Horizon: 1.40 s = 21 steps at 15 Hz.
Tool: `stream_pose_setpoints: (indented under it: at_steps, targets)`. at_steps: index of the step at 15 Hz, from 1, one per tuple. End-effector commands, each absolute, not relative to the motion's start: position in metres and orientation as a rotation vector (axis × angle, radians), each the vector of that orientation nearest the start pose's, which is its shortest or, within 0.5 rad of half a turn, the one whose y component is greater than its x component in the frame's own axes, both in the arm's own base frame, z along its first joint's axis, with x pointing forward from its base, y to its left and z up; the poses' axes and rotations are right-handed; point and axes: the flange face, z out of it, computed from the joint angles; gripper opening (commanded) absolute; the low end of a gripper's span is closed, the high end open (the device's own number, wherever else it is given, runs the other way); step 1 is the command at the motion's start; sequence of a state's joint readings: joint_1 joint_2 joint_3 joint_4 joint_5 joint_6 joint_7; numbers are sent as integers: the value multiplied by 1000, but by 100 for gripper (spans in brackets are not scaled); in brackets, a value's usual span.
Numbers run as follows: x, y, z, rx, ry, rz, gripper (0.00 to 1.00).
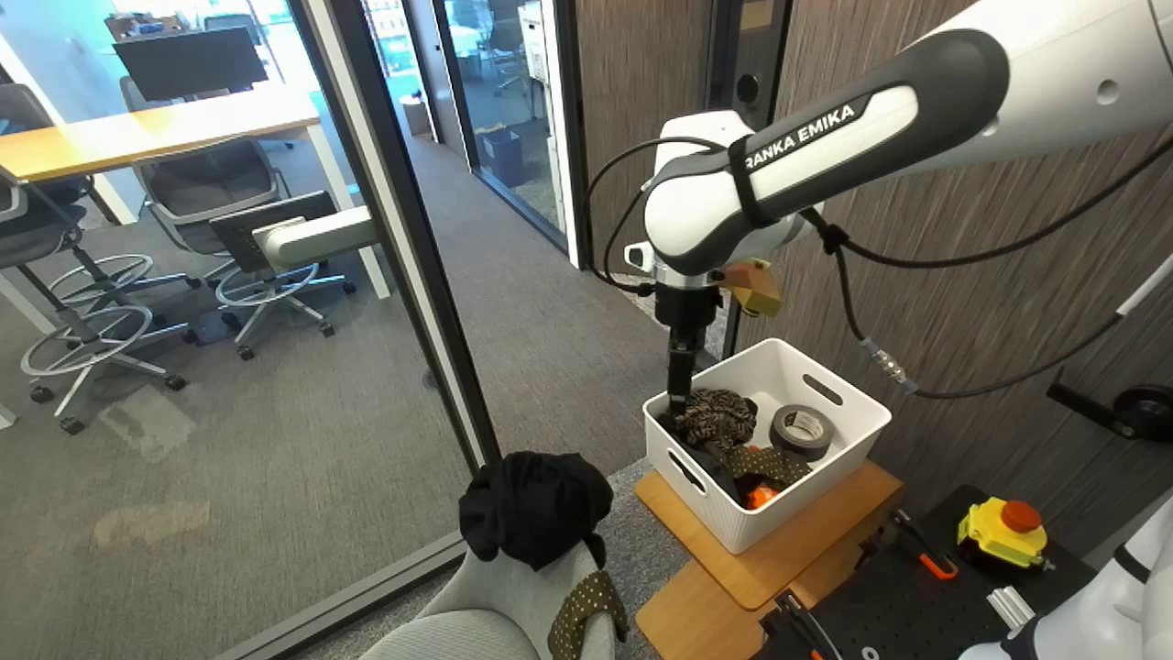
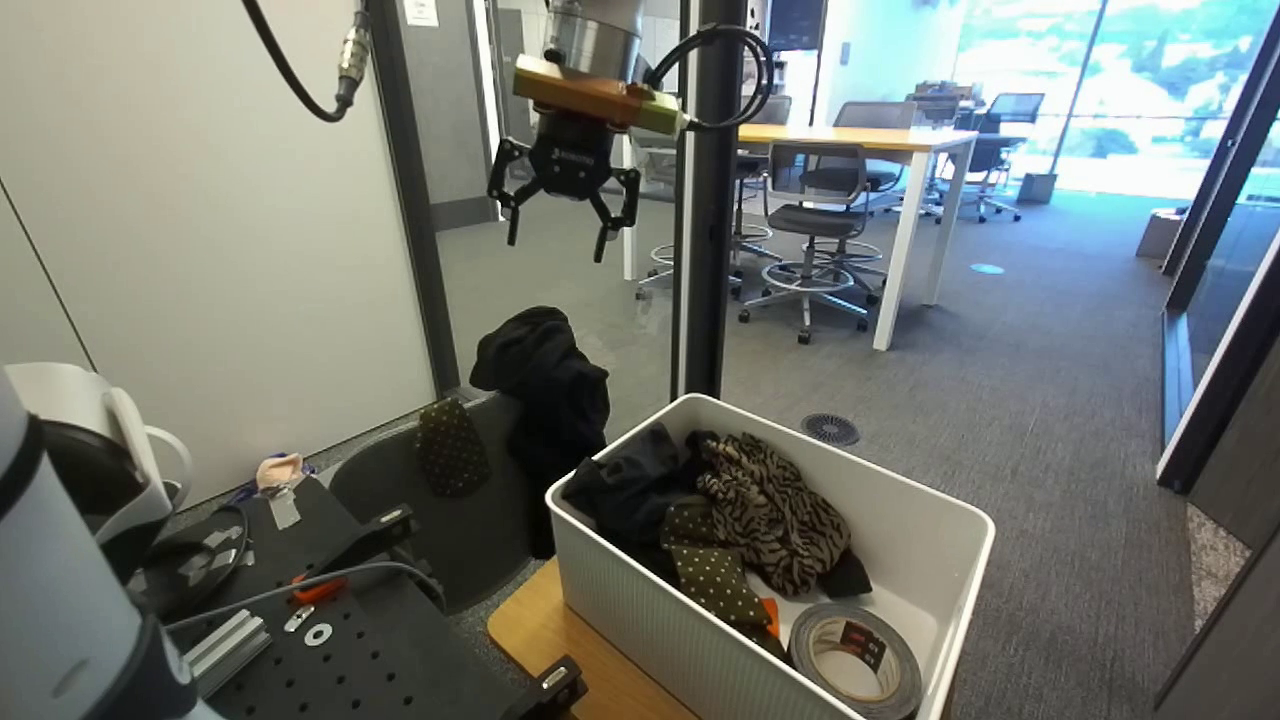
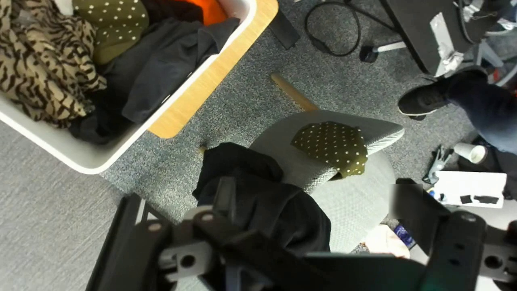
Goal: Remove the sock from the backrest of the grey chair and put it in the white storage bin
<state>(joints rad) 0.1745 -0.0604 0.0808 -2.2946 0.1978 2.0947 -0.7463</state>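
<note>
An olive sock with white dots (image 3: 334,146) hangs over the backrest of the grey chair (image 3: 359,206). The sock also shows in both exterior views (image 1: 588,610) (image 2: 452,448). My gripper (image 2: 556,248) is open and empty, pointing down, high above the chair. In the wrist view its fingers (image 3: 317,198) stand wide apart, with the sock farther up the picture between them. The white storage bin (image 1: 770,532) stands beside the chair; it also shows in an exterior view (image 2: 975,560). Inside are a tiger-striped cloth (image 2: 775,510), a dotted olive cloth (image 2: 715,580) and dark cloth (image 2: 630,480).
A black cloth (image 1: 536,504) is draped on the chair's backrest beside the sock. A tape roll (image 1: 803,429) lies in the bin. The bin stands on a wooden shelf (image 1: 880,495). A glass wall with a dark post (image 2: 708,250) rises behind the chair. A person's foot (image 3: 424,97) shows.
</note>
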Motion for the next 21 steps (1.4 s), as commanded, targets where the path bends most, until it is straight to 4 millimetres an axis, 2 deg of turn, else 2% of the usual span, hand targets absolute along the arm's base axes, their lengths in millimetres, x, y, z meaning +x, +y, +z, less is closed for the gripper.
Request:
stream_pose_setpoints:
  at_steps: [1, 5, 7, 9, 11, 17, 21]
  targets:
    - [484, 149, 354, -2699, -1428, -55, 100]
    - [508, 162, 319, -2703, -1446, -132, 100]
    - [519, 169, 302, -2680, -1440, -135, 100]
    - [526, 180, 293, -2660, -1426, -91, 100]
    - [522, 196, 292, -2620, -1441, -34, 100]
    - [490, 247, 294, -2494, -1522, 54, 100]
    - [475, 265, 277, -2419, -1547, 161, 100]
